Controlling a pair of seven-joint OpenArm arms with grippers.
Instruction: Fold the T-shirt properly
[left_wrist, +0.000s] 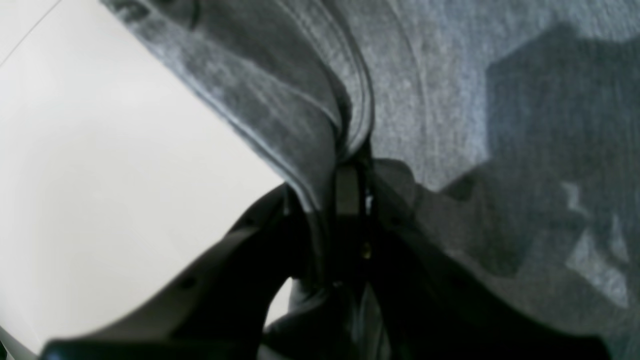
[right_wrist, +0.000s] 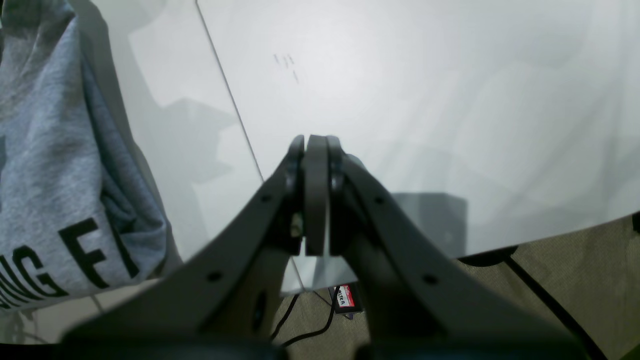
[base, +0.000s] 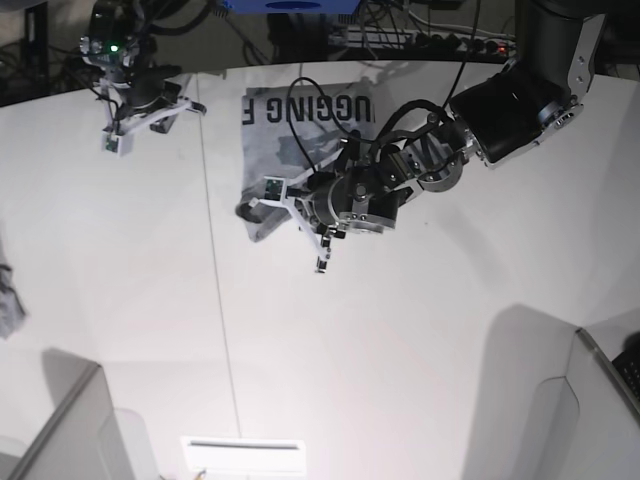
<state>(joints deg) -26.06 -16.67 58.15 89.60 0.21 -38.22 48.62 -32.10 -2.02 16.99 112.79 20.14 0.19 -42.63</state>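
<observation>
The T-shirt (base: 300, 130) is lying folded at the far side of the white bench (base: 400, 350), near its back edge. It is soft grey, and big black letters are showing along its far edge. In the right wrist view, a part with black letters is showing at the left edge of the picture.

The left tool (left_wrist: 352, 165) is pinching a fold of the grey cloth. Its jaws are sitting close together with the cloth squeezed between them, and the fold is rising up out of them. The right tool (right_wrist: 316, 145) is holding nothing. Its jaws are pressed tight together above the bare bench, well apart from the T-shirt.

The left arm is covering the middle of the T-shirt in the base view, so its full shape is hard to make out. The letters are cut off, so the words cannot be read whole.
</observation>
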